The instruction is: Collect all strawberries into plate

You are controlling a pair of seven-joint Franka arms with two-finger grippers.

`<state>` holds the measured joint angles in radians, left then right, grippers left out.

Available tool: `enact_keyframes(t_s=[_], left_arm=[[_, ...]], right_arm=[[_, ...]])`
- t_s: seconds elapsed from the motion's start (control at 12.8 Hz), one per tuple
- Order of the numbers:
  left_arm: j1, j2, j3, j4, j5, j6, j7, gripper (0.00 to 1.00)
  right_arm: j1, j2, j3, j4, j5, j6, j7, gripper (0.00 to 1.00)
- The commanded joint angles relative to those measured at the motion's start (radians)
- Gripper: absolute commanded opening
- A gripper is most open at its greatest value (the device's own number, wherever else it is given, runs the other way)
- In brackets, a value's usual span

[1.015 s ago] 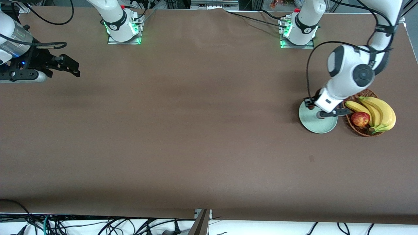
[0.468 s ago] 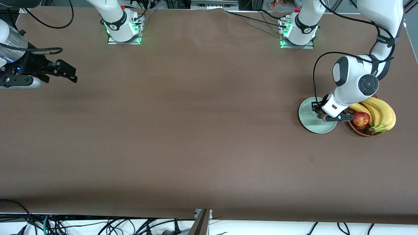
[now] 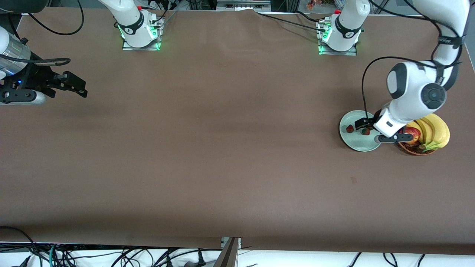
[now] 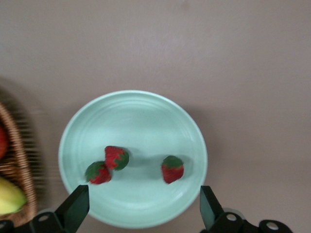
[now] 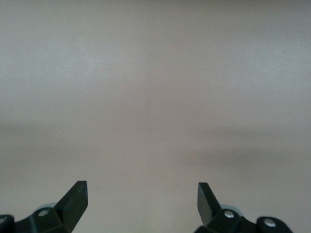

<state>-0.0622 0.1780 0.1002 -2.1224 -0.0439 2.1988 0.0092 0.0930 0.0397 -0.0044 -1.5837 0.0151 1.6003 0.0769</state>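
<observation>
The pale mint-green plate (image 3: pixel 356 142) lies near the left arm's end of the table, beside the basket. Three strawberries lie in it: in the left wrist view two touch each other (image 4: pixel 116 158) (image 4: pixel 98 173) and one lies apart (image 4: pixel 172 169), all on the plate (image 4: pixel 141 121). The front view shows two of them (image 3: pixel 350 128) (image 3: pixel 366 131). My left gripper (image 3: pixel 372 132) (image 4: pixel 141 213) is open and empty over the plate's edge next to the basket. My right gripper (image 3: pixel 76 85) (image 5: pixel 141 201) is open and empty over bare table at the right arm's end, where that arm waits.
A brown wicker basket (image 3: pixel 408 148) (image 4: pixel 17 160) sits just beside the plate and holds yellow bananas (image 3: pixel 436 131) and a red apple (image 3: pixel 412 133). The brown table (image 3: pixel 222 148) stretches wide between the two arms.
My left gripper has moved across the plate toward the basket and let go of a strawberry; two berries now show uncovered on the plate. My right gripper has shifted only slightly.
</observation>
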Motion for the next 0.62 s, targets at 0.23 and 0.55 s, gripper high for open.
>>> enact_keyframes(t_s=[0.23, 0.55], left_arm=[[0.012, -0.141, -0.007, 0.224, -0.007, -0.370, 0.075, 1.00], [0.010, -0.137, -0.050, 0.450, -0.007, -0.601, 0.097, 1.00]], right_arm=[[-0.013, 0.008, 0.011, 0.022, -0.006, -0.007, 0.004, 1.00], [-0.013, 0.008, 0.011, 0.022, -0.004, -0.007, 0.004, 1.00]])
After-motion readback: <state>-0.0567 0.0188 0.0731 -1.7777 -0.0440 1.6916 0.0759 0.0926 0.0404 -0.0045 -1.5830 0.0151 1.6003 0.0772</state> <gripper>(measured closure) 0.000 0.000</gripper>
